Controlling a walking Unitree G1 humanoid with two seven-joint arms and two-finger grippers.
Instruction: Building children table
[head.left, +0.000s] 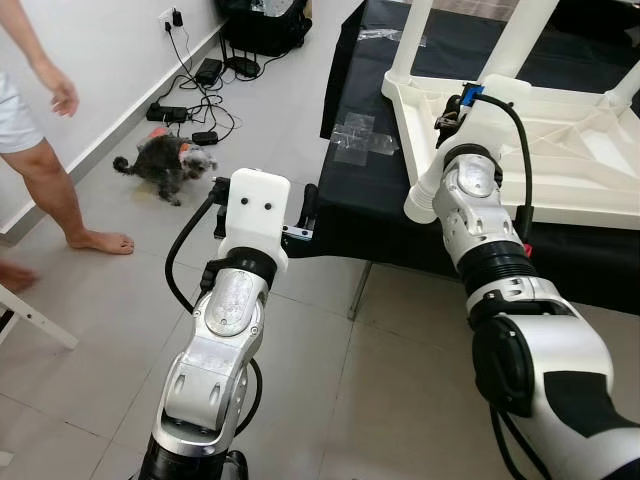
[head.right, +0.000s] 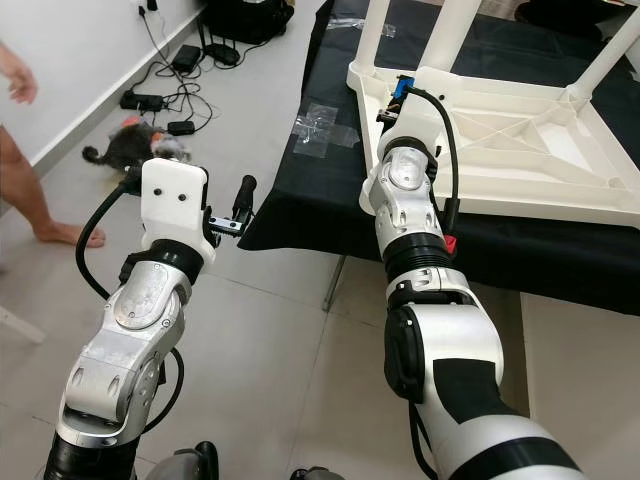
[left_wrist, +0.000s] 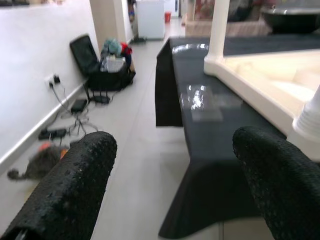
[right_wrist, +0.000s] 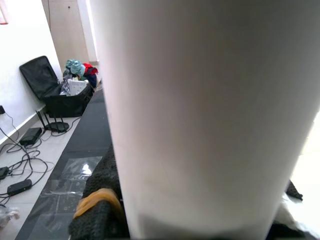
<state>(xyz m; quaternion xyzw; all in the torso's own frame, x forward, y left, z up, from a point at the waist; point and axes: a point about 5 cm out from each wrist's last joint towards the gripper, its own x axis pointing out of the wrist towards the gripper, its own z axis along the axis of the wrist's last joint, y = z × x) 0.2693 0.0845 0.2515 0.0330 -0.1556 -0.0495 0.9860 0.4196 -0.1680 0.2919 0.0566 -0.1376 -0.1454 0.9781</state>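
Observation:
The white children's table (head.left: 560, 150) lies upside down on a black-covered surface (head.left: 370, 190). One leg (head.left: 415, 35) stands up at its far left corner, and another (head.left: 625, 90) at the right. My right arm reaches over the table's near left part. A third white leg (head.left: 520, 35) rises just past its wrist. In the right wrist view this leg (right_wrist: 210, 100) is very close between the black fingers (right_wrist: 97, 210), and my right gripper (right_wrist: 195, 222) is shut on it. My left gripper (left_wrist: 170, 190) is held open in the air, left of the black surface, with nothing in it.
A person (head.left: 40, 170) stands barefoot at the left by the white wall. A small grey dog (head.left: 160, 160) is on the tiled floor near cables and power strips (head.left: 190, 110). An open black suitcase (head.left: 265, 25) sits at the back. Clear tape patches (head.left: 360, 135) lie on the black cover.

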